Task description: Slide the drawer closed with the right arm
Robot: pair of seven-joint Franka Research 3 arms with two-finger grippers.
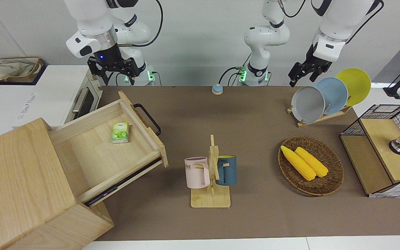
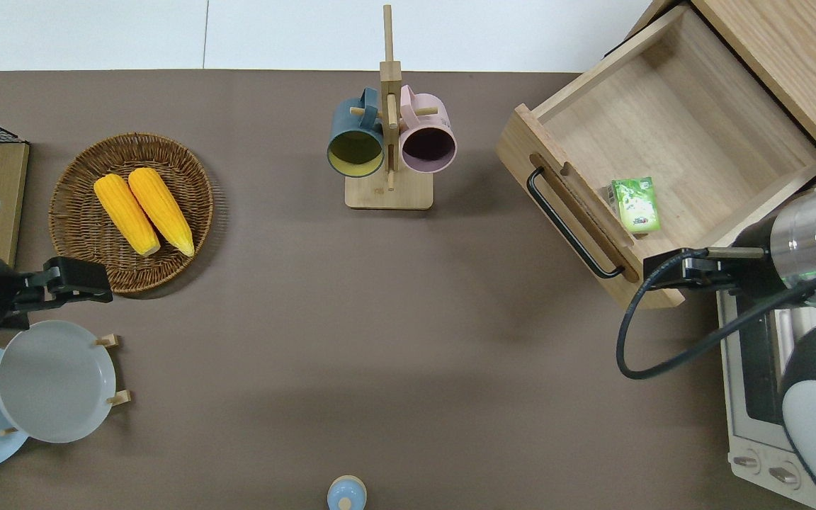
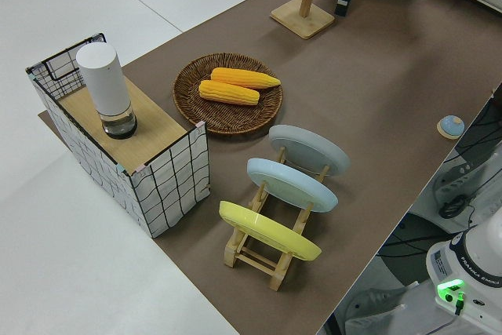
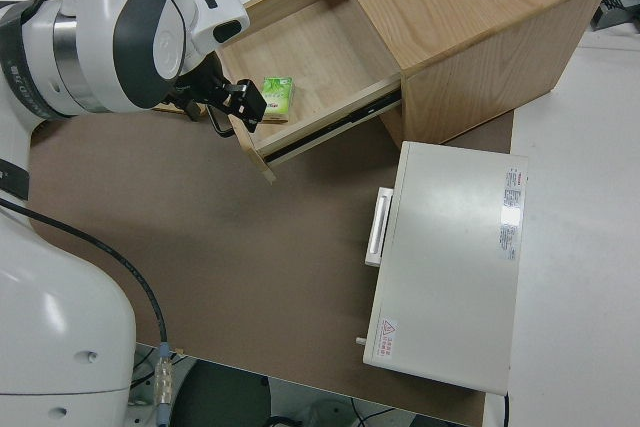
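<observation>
Bare mat (image 2: 493, 304) fronts the drawer (image 2: 670, 134); toaster oven (image 2: 755, 397) flanks it.

Two corn cobs (image 1: 304, 162) in a wicker basket (image 1: 328, 185); pink mug (image 1: 197, 172) on wooden rack (image 1: 212, 198).

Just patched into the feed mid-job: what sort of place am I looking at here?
Most likely a robotics lab bench dressed as a mock kitchen. Two white arms stand at a brown-covered table with a toaster oven, a rack of plates and a mug stand. The wooden drawer is open.
</observation>
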